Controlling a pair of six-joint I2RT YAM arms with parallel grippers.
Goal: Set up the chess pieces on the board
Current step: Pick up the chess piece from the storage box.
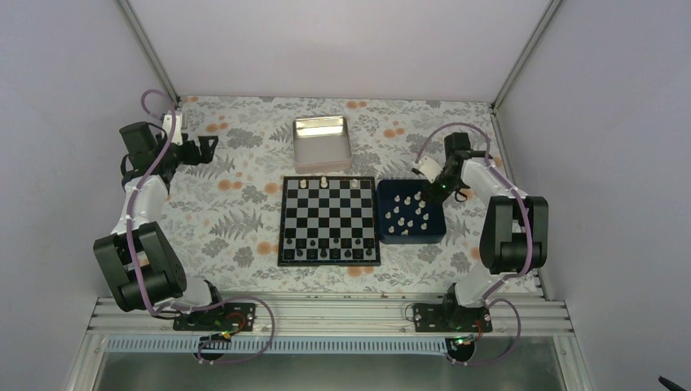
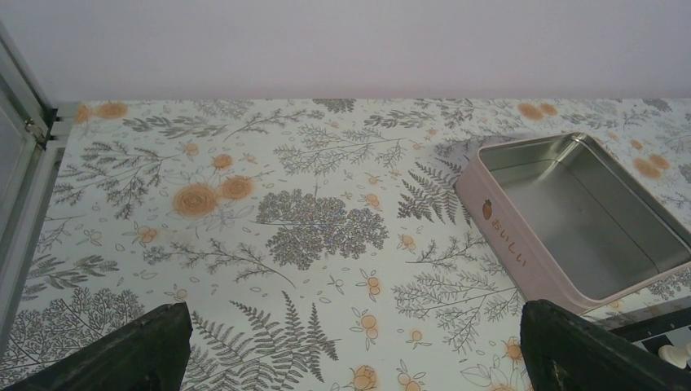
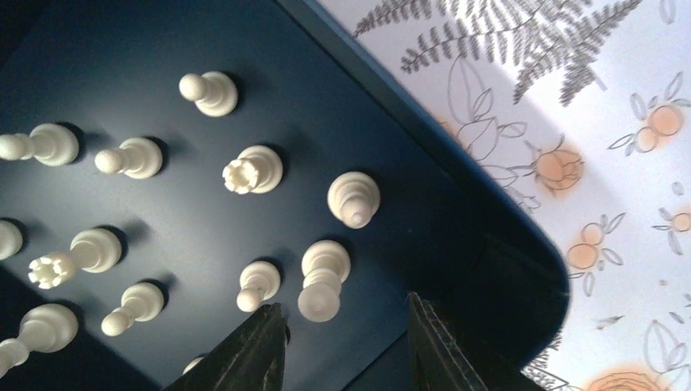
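The chequered board (image 1: pixel 330 218) lies mid-table, with three white chess pieces (image 1: pixel 323 181) on its far row and dark pieces along its near row. Several more white chess pieces (image 1: pixel 405 213) stand in the dark blue tray (image 1: pixel 411 238) just right of the board. My right gripper (image 1: pixel 429 193) hangs over that tray's far right part. In the right wrist view it (image 3: pixel 344 303) is open with nothing between its fingers, and a tall white piece (image 3: pixel 323 281) stands just beyond its left fingertip. My left gripper (image 1: pixel 204 149) is open at the far left, holding nothing (image 2: pixel 354 322).
A shiny metal tin (image 1: pixel 321 143) sits behind the board, and the left wrist view shows it to the right of the fingers (image 2: pixel 578 220). The floral cloth (image 1: pixel 236 204) covers the table. Frame posts rise at the back corners.
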